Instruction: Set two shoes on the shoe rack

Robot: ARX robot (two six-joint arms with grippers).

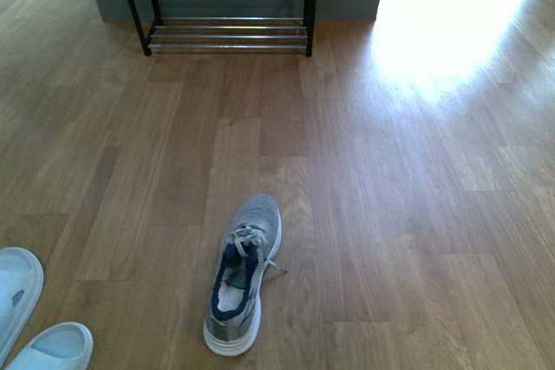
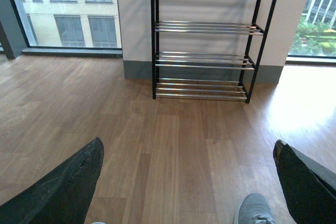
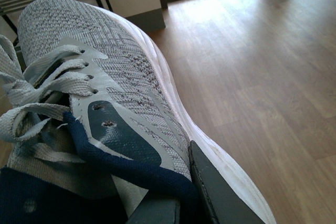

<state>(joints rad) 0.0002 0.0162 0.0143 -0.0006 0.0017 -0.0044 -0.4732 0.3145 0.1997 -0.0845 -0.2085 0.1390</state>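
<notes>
Pinching the navy-lined collar wall of one grey knit lace-up sneaker with a white sole [image 3: 105, 51] in the right gripper [image 3: 178, 203], one dark finger [image 3: 215, 192] pressed against the outer side. Holding the left gripper [image 2: 188, 142] spread wide, facing the open black-framed shoe rack with chrome rod shelves [image 2: 207, 27] by the far wall. Lying flat on the brown wood-plank floor [image 1: 390, 214], well apart from the rack, toe toward it: the second matching grey sneaker [image 1: 243, 275]. Sitting near the left floor edge, apart from that sneaker: two pale white shoes [image 1: 56, 344].
</notes>
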